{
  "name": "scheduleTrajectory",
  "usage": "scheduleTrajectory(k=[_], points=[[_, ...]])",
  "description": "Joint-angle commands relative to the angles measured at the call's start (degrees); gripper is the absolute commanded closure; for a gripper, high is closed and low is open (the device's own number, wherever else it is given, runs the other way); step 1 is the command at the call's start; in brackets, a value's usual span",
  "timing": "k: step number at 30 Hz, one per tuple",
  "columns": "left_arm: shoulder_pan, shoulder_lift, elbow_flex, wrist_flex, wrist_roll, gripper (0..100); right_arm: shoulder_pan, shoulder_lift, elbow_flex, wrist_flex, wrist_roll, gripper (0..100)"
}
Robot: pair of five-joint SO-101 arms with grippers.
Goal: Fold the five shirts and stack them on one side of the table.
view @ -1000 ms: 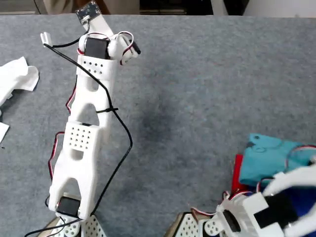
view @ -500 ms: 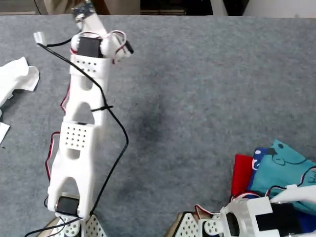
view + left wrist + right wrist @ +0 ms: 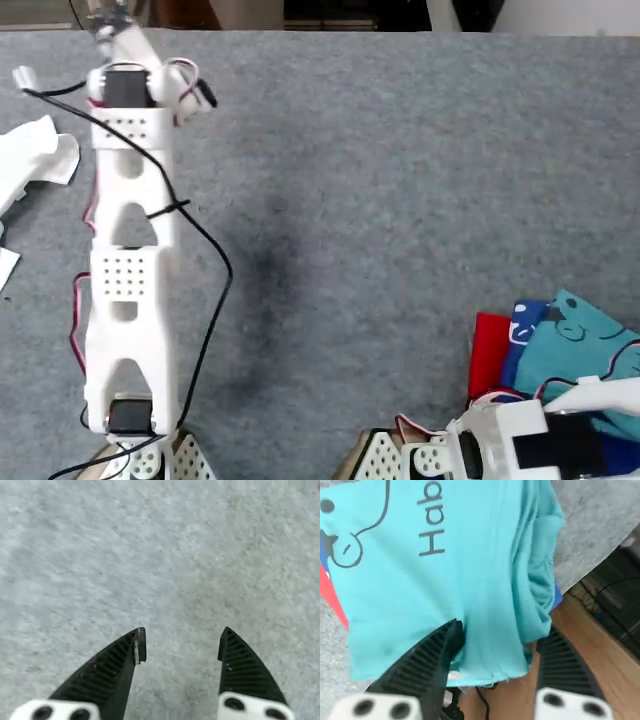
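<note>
Your left arm [image 3: 125, 280] is nearer the white shirt [image 3: 35, 160].
Your left gripper [image 3: 183, 635] hangs, jaws apart, over bare table [image 3: 400, 180], past the white shirt, which lies crumpled on that arm's left, long axis unclear; your right gripper [image 3: 502, 630], also spread, hovers well apart from it over the teal shirt [image 3: 445, 555]; count four: one white, three stacked, teal over a blue shirt [image 3: 522, 330] and a red shirt [image 3: 488, 350].

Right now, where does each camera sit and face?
High view: overhead, facing down on the grey fabric table; white left arm and right arm show.
Left wrist view: on that wrist, facing bare table; open black left end effector shows.
Right wrist view: on that wrist, facing the teal printed shirt; open right end effector shows.
Shared: high and right wrist views both show the shirt.
</note>
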Motion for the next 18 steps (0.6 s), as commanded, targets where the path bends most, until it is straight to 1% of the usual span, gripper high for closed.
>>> scheduleTrajectory(k=[1,5,10,15,18], points=[[-4.57,-6.20,0.53,0.70,-0.53,75,1.10,-5.93,-3.21,1.14,0.79,74.5],[-11.60,-8.84,0.53,0.70,-3.69,75,0.48,-11.12,-3.03,1.14,0.79,74.5],[-22.77,-10.59,0.53,0.62,-7.21,75,0.13,-15.52,-3.03,1.14,0.44,74.5],[-35.52,-9.89,0.53,0.62,-10.20,75,-5.32,-18.07,0.66,1.23,0.44,74.5],[-41.41,-9.45,2.81,0.53,-14.24,75,-9.19,-20.44,4.97,1.23,0.44,74.5]])
